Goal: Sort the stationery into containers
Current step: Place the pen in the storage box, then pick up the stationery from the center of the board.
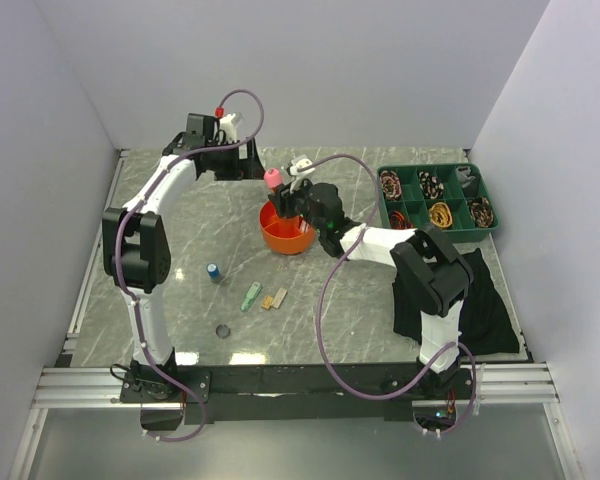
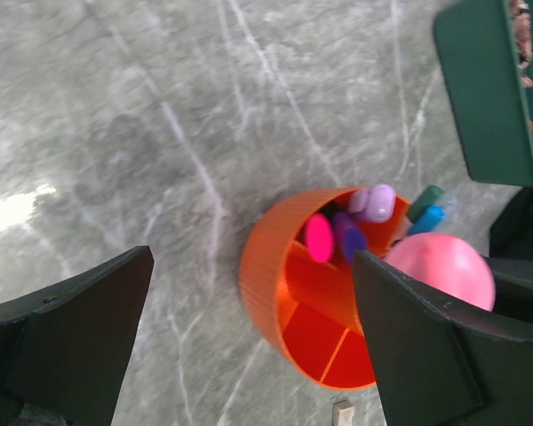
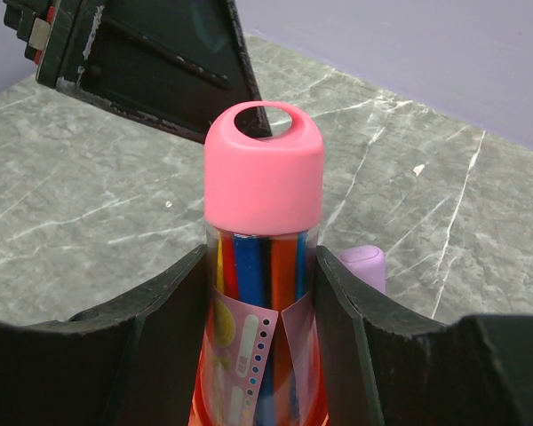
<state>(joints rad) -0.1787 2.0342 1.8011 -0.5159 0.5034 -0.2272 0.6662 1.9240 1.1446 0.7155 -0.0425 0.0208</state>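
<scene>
The right hand (image 3: 262, 275) pinches the pink tube (image 3: 263, 169) upright, one finger pressed on each side of its clear body just below the cap. Directly beneath the hand sits the orange pot (image 2: 266, 266). The tube's lower end looks level with or inside the rim, but whether it rests on a section floor is hidden. Markers (image 2: 377, 202) with pink and purple caps stand in the pot just beside the tube. The left hand (image 2: 253, 259) is spread wide and empty, hovering to the left of the pot, towards the back, with one finger close to the tube's cap.

The step in hand seems to be seating the tube:
- Keep it vertical and lower it into a free section until it bottoms out.
- Part the fingers only slightly so it does not tip.
- Rise straight up, clear of the neighbouring finger.

The blue cylinder (image 1: 213, 271), green clip (image 1: 250, 296) and yellow eraser (image 1: 273, 298) lie on the bench (image 1: 180, 300), well apart from both hands.
</scene>
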